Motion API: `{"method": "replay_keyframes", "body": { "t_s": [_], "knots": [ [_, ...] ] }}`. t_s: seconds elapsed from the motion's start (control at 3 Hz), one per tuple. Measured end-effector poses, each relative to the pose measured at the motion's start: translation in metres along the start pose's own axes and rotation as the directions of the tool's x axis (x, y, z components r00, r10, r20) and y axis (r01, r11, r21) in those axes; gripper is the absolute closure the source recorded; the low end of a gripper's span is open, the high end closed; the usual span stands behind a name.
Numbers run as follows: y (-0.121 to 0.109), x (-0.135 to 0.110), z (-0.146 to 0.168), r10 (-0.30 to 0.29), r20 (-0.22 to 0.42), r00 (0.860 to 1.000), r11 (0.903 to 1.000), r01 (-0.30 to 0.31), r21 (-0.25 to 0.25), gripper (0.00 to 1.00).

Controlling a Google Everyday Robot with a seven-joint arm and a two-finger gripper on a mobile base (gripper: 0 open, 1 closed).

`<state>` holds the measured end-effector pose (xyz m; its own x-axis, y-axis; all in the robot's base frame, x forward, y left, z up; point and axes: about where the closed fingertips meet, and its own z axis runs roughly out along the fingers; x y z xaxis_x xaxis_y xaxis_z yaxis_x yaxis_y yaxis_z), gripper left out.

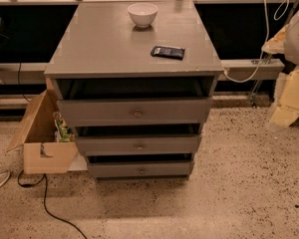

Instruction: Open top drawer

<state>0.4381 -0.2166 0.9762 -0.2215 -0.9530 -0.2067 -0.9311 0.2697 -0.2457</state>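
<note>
Matte grey wooden top drawer [114, 111], flat front, small round metal knob [137, 114] at centre: directly under grey cabinet top [104, 44], dark gap above front, two smaller grey drawers [164, 144] below. White ceramic bowl [142, 14] and dark flat packet [168, 52] on top, apart. Open cardboard box [40, 138] beside cabinet. Pale bulky shape [295, 34] at frame's right edge, possibly arm. Gripper partly in frame there; open.

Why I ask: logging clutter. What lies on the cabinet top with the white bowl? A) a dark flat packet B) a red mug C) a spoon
A: a dark flat packet lies front-right of the bowl on the cabinet top; the gripper is partly in view at the right edge.
</note>
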Motion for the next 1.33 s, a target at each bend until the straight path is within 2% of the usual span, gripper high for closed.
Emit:
{"method": "replay_keyframes", "body": {
  "t_s": [0.33,0.67,1.33],
  "knots": [
    [-0.001,-0.002,0.004,-0.002,0.007,1.000,1.0000,0.002,0.001,0.00],
    [-0.014,-0.017,0.036,-0.026,0.077,0.997,0.9995,0.025,0.020,0.00],
    [-0.013,-0.016,0.047,-0.020,0.085,0.996,0.9998,0.020,0.007,0.00]
  ]
}}
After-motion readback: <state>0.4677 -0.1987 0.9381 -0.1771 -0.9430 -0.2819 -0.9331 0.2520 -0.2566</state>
